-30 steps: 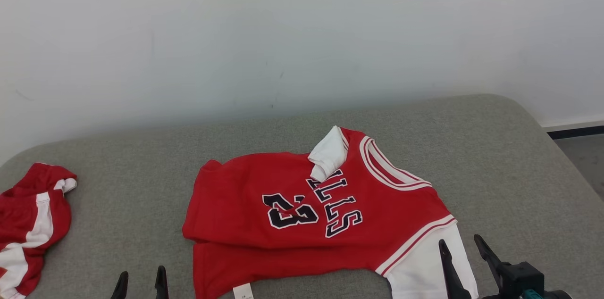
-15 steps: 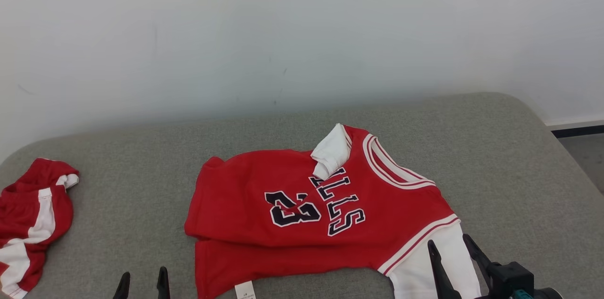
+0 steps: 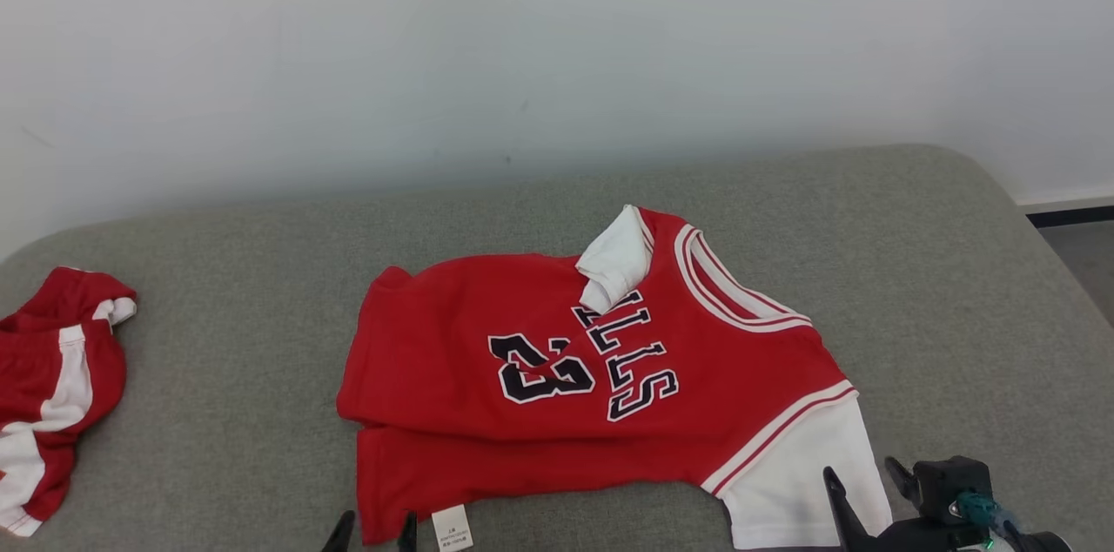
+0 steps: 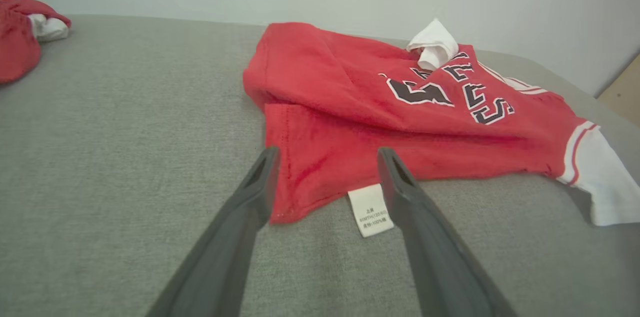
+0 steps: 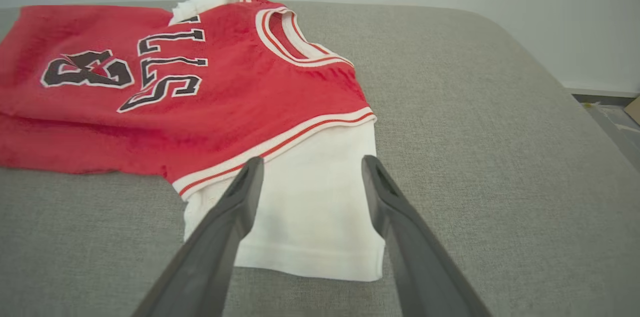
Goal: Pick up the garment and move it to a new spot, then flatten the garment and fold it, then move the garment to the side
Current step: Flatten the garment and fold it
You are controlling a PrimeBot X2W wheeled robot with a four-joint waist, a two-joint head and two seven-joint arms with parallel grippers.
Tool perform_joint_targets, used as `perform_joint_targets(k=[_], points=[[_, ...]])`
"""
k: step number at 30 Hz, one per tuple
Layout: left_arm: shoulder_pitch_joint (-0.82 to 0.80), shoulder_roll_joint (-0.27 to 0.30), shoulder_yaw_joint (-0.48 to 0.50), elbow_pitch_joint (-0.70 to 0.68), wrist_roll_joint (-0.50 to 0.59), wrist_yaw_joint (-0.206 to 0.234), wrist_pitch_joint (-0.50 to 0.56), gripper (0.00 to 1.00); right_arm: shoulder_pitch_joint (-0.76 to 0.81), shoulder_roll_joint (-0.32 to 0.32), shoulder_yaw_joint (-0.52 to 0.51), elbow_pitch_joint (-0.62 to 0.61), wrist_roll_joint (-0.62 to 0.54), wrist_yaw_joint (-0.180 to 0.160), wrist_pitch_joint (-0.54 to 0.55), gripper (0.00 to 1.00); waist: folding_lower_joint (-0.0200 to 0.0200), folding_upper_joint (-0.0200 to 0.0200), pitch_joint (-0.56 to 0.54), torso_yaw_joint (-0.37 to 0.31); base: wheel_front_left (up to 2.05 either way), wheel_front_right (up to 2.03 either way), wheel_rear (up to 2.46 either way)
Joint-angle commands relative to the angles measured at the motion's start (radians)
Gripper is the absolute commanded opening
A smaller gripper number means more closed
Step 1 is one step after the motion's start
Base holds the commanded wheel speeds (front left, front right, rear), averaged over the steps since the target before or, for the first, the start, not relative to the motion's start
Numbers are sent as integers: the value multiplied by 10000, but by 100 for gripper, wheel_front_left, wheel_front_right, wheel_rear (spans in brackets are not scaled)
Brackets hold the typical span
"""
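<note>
- The garment (image 3: 592, 360), a red jersey with white sleeves, lies lettering-up on the grey fabric-topped desk (image 3: 957, 291). Its lower body is doubled over along the near edge, and its far sleeve (image 3: 616, 260) is flipped onto the chest.
- The left end effector (image 4: 327, 154) is spread wide and holds nothing. Its fingers (image 4: 250, 207) straddle the jersey's near hem corner, with the care label (image 4: 371, 209) just beside one of them.
- The right end effector (image 5: 311, 161) is also wide open and empty. It sits over the jersey's near white sleeve (image 5: 300, 217), tips close to the striped armhole trim. Whether either one touches the cloth I cannot tell.
- Nothing is lifted, so the first pick-up looks about to begin.
- Risk: the left side could close on the label alone or on the very edge of the hem. That hold is thin, and the jersey would likely slip out once its weight comes on.
- Risk: the hem is layered. A pinch that takes only the top layer would probably lift the jersey twisted, and flattening gets harder.
- Risk: the right side aims at a loose sleeve. Carrying by a sleeve and a hem corner may leave the body sagging, and the flipped far sleeve may stay trapped.
- Risk: fingers that come down too low could skid on the soft desk cover and bunch the cloth ahead of them.
- Another red-and-white garment (image 3: 52, 378) lies well apart from the jersey, beyond its hem end. A set-down carried too far that way could overlap it.
</note>
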Motion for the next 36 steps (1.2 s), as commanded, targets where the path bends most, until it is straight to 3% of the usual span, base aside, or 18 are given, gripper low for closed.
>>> perform_joint_targets(k=[1, 10, 32, 33, 34, 36], points=[[-324, 34, -173, 334, 52, 132, 77, 100, -162, -144, -24, 207, 108, 3, 372, 100, -1, 0, 202, -16, 0, 0, 0], [-1403, 26, -507, 2360, -282, 1175, 630, 100, -1048, -559, -188, 1476, 324, 3, 1921, 100, -1, 0, 770, -144, 0, 0, 0], [-2587, 134, -752, 3515, -393, 1064, 151, 100, -2145, -162, -736, 3885, 531, 1, 2421, 100, -1, 0, 1513, 32, 0, 0, 0], [-2610, 130, -775, 3544, -409, 1031, 152, 46, -2177, -124, -639, 3977, 551, 3, 2433, 45, -1, 0, 1527, 47, 0, 0, 0], [-2623, 125, -798, 3584, -430, 1035, 151, 35, -2198, -35, -559, 4079, 719, 6, 2487, 0, -1, 0, 1536, 59, 0, 0, 0], [-2626, 119, -800, 3686, -560, 946, 179, 0, -2233, 89, -348, 4255, 1156, 15, 2594, 0, -1, 0, 1546, 77, 0, 0, 0]])
